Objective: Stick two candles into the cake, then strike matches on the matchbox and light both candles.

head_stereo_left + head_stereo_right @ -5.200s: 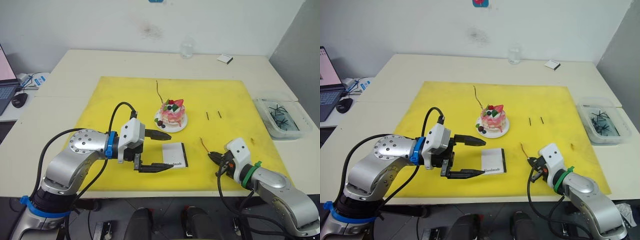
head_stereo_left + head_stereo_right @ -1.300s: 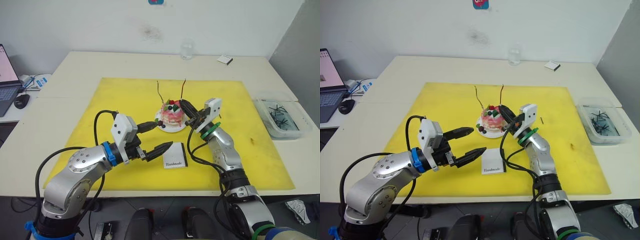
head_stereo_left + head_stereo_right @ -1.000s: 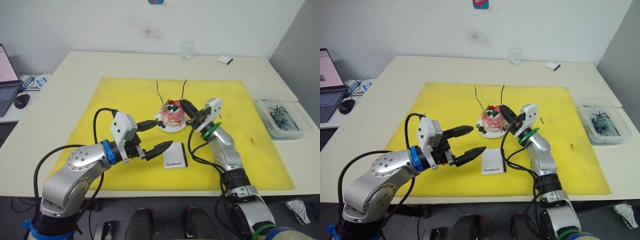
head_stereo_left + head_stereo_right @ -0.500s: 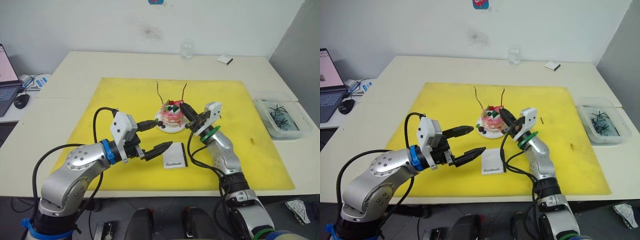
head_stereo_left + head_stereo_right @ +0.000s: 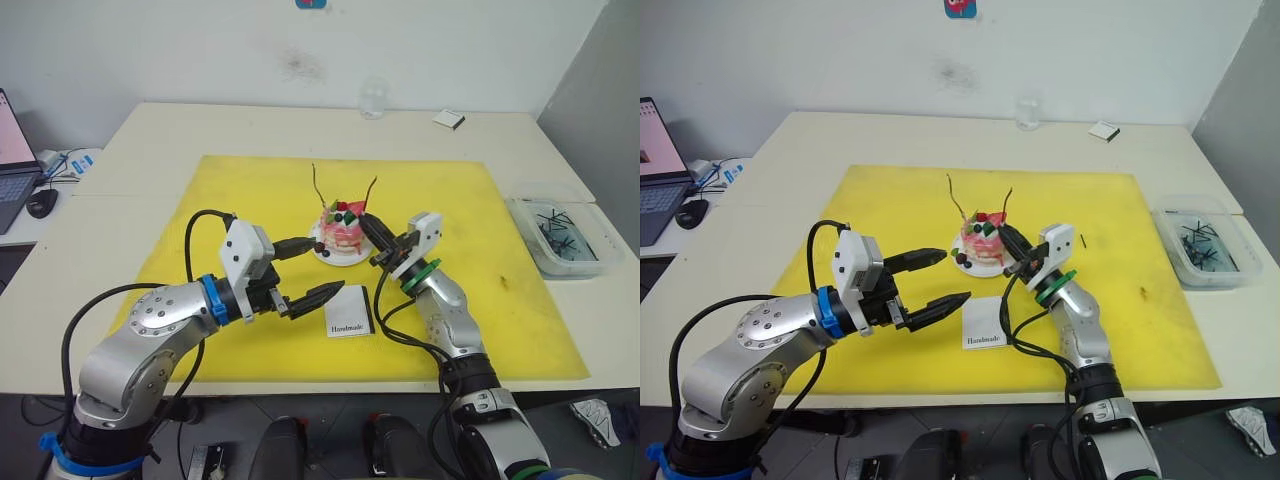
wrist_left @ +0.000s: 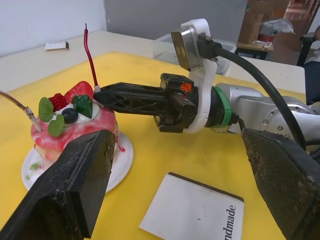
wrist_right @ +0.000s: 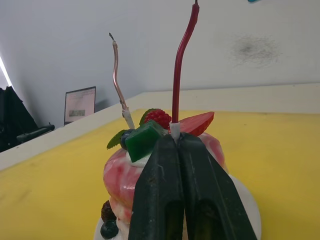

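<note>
Both arms are rounded silver-grey metal shells with perforated joint housings and looping black cables. The left gripper (image 5: 305, 270) has a blue wrist ring and white camera block, with long black tapering fingers. The right gripper (image 5: 374, 232) has a green ring, a white bracket and an orange mark on its black body.

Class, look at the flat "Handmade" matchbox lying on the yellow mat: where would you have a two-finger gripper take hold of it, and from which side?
Probably across its two long edges, coming down from above. The matchbox lies flat on the yellow mat, so its broad face offers no grip. The open left gripper hovers just left of it and seems best placed.
</note>
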Robot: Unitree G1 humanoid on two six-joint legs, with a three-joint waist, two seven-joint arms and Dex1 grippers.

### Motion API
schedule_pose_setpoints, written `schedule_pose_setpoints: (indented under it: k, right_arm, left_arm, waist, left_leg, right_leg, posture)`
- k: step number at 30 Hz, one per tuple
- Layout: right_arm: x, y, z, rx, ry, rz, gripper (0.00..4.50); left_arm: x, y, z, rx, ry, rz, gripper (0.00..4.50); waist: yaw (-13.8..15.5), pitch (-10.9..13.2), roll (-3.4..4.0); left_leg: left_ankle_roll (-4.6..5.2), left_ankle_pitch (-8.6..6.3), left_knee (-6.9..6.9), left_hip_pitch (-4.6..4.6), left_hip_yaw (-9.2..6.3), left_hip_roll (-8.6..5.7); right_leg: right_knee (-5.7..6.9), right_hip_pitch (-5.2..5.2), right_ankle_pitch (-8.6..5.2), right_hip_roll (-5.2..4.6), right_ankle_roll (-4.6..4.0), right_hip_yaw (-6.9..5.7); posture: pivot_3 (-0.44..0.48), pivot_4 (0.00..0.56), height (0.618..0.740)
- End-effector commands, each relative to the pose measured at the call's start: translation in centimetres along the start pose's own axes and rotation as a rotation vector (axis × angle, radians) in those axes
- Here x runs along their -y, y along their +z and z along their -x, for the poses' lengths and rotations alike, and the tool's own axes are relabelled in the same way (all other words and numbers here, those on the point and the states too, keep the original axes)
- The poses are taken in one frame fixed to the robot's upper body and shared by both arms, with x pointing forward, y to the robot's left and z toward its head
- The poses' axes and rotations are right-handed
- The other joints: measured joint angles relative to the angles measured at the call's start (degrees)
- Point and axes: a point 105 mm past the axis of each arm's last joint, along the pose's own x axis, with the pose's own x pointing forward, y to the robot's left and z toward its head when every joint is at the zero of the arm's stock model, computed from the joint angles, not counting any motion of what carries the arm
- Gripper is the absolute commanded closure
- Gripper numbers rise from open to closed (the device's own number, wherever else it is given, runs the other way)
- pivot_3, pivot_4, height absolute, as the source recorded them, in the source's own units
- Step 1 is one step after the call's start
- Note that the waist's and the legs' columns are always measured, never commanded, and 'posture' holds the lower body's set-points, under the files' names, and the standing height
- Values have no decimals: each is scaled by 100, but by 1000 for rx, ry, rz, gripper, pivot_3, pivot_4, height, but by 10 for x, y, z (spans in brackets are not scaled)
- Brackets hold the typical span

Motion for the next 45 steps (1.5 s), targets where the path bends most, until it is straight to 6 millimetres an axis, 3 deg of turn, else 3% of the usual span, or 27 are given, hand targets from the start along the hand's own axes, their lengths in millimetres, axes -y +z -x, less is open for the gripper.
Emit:
schedule_pose_setpoints:
  k: [1, 4, 7, 14, 19, 22, 24, 28, 34, 37, 45]
  right_arm:
    - [-1, 8, 0, 27, 15, 31, 4451]
    - [0, 11, -1, 35, 17, 46, 4451]
    - [-1, 16, -1, 47, 34, 55, 3546]
    - [-1, 31, 15, 18, 112, 153, 3546]
    - [2, 50, 44, -101, 245, 286, 3546]
    - [3, 52, 59, -232, 321, 376, 3546]
    - [-3, 47, 71, -345, 394, 389, 3546]
    - [-16, 37, 82, -482, 497, 428, 4400]
    - [-21, 5, 96, -696, 597, 561, 4458]
    - [-24, 3, 94, -696, 593, 574, 4458]
    - [-29, -7, 92, -726, 581, 552, 4458]
  left_arm:
    - [-6, 9, 0, 27, 0, -31, 0]
    - [-8, 9, -3, 30, -2, -30, 0]
    - [-10, 8, -4, 29, -4, -28, 0]
    - [-5, 2, 1, -7, -40, -39, 0]
    - [-8, -3, 14, -82, -105, 16, 0]
    - [-4, -11, 25, -160, -169, 186, 0]
    - [-3, -13, 31, -207, -199, 434, 0]
    - [-10, -13, 38, -283, -250, 845, 0]
    - [-18, -36, 34, -382, -256, 1243, 0]
    - [-13, -44, 27, -405, -231, 1318, 0]
    - [-19, -59, 1, -377, -118, 1339, 0]
  waist:
    - [1, 0, 0]
    - [0, 0, 0]
    - [0, 1, 1]
    - [9, 1, 1]
    - [13, 2, 4]
    - [11, 2, 3]
    - [11, 3, 4]
    - [10, 3, 3]
    - [7, 2, 2]
    - [11, 3, 0]
    - [31, 2, -2]
  left_leg:
    - [0, 0, 0, 0, 0, 0]
    - [0, 0, 0, 0, 0, 0]
    - [0, 0, -1, 0, 1, 0]
    - [0, 0, -3, -3, 2, -3]
    - [0, 0, -3, -3, 4, -4]
    - [0, 0, -3, -3, 3, -2]
    - [0, 0, -3, -3, 2, 1]
    - [1, 0, -1, -3, -9, 0]
    - [0, 0, 0, -2, -5, -7]
    - [-1, -1, -4, -7, -6, -5]
    - [-2, 1, 4, -9, -6, -17]
  right_leg:
    - [0, 0, 0, 0, 0, 0]
    - [0, 0, 0, 0, -1, 0]
    - [-1, -2, -1, 0, -1, 1]
    - [-4, -2, -1, -5, -1, 1]
    - [-4, -4, -15, -8, -23, 0]
    - [-2, -5, -18, -8, -28, -2]
    - [-2, -7, -19, -8, -29, -3]
    - [3, -6, -16, 0, -21, -14]
    - [-2, -7, -8, 3, -5, -10]
    - [1, -11, -15, -39, 4, -12]
    - [7, -8, -14, -46, 3, -14]
  posture:
    - [0, 150, 740]
    - [0, 150, 740]
    - [0, 150, 740]
    - [0, 150, 740]
    - [0, 150, 740]
    - [0, 150, 740]
    - [0, 150, 740]
    - [0, 150, 740]
    - [0, 150, 740]
    - [0, 150, 740]
    - [0, 150, 740]
